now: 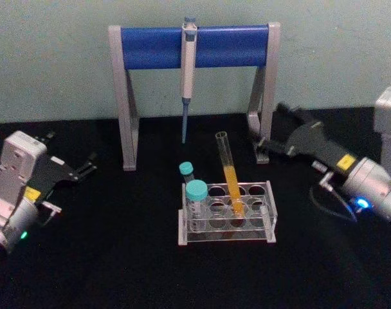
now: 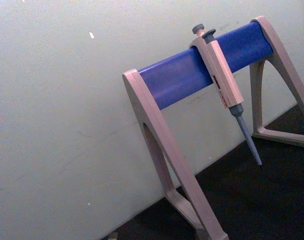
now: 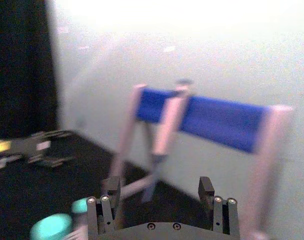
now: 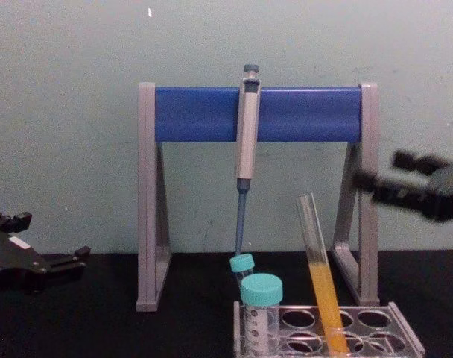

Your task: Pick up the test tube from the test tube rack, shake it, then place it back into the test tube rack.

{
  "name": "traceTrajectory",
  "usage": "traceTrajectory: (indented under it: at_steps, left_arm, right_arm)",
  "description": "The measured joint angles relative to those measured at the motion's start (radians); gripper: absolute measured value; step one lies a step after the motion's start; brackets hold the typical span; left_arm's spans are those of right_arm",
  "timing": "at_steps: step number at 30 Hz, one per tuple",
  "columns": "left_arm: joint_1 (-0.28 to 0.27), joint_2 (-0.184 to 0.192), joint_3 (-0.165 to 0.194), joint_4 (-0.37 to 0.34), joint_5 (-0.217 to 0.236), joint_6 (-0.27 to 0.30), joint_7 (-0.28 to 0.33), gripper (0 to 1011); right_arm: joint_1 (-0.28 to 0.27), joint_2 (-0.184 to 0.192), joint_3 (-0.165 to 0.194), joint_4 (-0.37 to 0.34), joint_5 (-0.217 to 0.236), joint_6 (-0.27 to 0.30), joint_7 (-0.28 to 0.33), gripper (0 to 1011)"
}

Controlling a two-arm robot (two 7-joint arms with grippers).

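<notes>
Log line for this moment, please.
test tube: leaning in test tube rack, ungrasped | right gripper: open, raised beside pipette stand | left gripper: open, parked left

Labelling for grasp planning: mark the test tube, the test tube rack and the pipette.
test tube (image 1: 231, 183), head view, orange-filled lower section.
test tube rack (image 1: 270, 194), head view, right rim.
pipette (image 4: 247, 134), chest view, grey body.

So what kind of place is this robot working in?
Probably a laboratory bench mock-up: a pipette hangs on a blue-barred stand, and a clear rack on a black table holds a glass tube of orange liquid.
</notes>
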Motion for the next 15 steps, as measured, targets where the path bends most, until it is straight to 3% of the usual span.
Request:
traceTrajectory:
  at_steps: [3,6,10,13,15]
  left_arm:
    - [0.000,0.000,0.000,0.000,0.000,0.000,0.000,1001]
    - [0.000,0.000,0.000,0.000,0.000,0.000,0.000,1001]
    - [0.000,0.000,0.000,0.000,0.000,0.000,0.000,1001]
    - [0.000,0.000,0.000,0.000,0.000,0.000,0.000,1002]
    - [0.000,0.000,0.000,0.000,0.000,0.000,0.000,1002]
  right_arm:
    - [-0.044,-0.008,0.058,-0.062,-0.050,0.034,-0.175,1000]
    - [-0.068,-0.015,0.087,-0.093,-0.106,0.077,-0.301,1000]
    - [-0.086,-0.025,0.103,-0.109,-0.164,0.129,-0.408,1000]
    - [-0.102,-0.042,0.106,-0.108,-0.232,0.187,-0.507,1000]
    - [-0.107,-0.049,0.105,-0.104,-0.251,0.209,-0.535,1000]
